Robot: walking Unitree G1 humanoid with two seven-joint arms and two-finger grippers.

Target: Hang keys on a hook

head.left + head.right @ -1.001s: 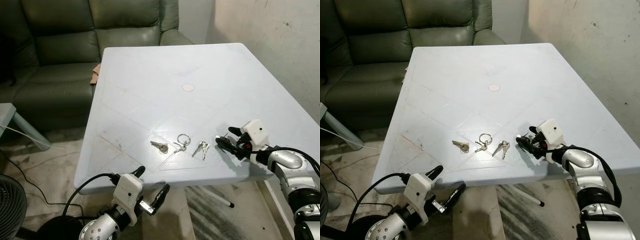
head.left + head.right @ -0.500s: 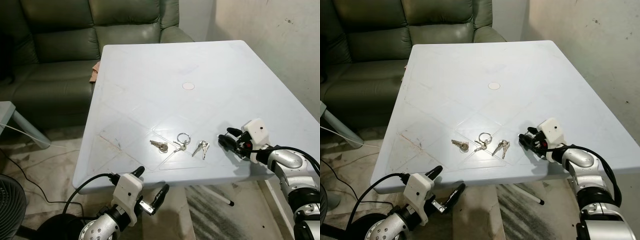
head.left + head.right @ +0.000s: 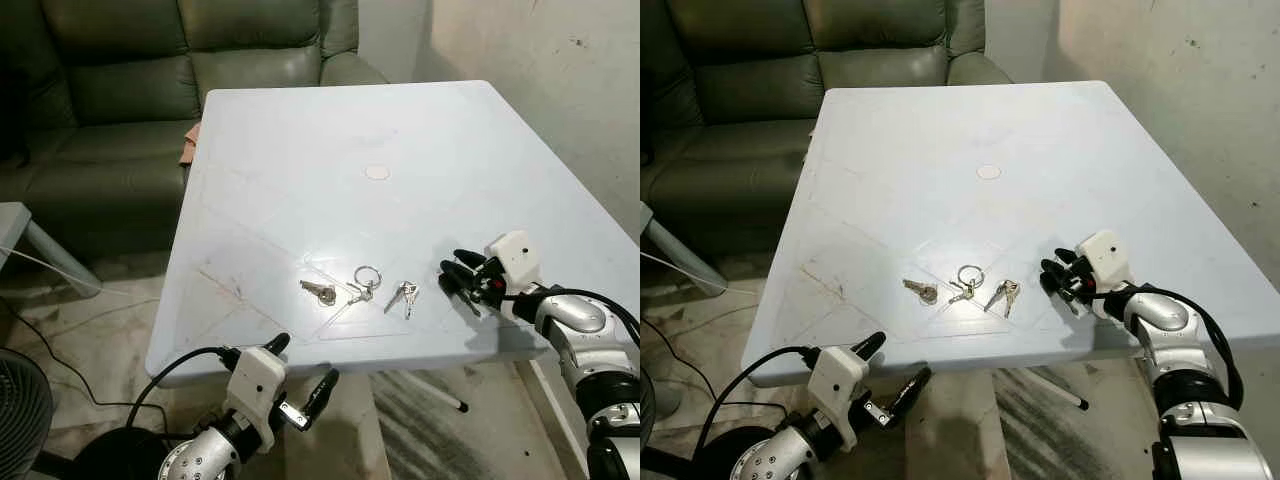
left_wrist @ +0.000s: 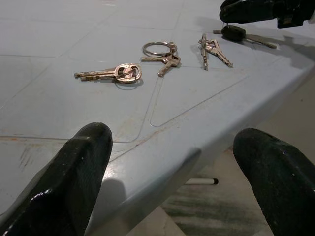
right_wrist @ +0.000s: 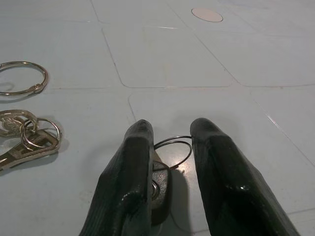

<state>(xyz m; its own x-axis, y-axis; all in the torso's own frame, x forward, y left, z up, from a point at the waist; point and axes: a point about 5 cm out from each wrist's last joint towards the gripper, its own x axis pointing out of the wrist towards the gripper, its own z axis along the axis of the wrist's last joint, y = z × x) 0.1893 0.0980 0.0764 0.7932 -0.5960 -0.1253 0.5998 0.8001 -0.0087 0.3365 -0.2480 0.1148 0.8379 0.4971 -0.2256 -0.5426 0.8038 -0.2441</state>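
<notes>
Pinching black-headed key, right fingers leave its blade showing; left fingers spread, idle.

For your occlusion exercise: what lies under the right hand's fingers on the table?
Under the right hand lies a black-headed key with a thin wire ring, resting on the table. The fingers cover most of the key; its blade shows in the left wrist view.

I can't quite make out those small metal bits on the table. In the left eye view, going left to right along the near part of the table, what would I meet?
A pair of keys → a key ring with two small keys → a pair of keys → the right gripper, its black fingers around a dark-headed key.
</notes>
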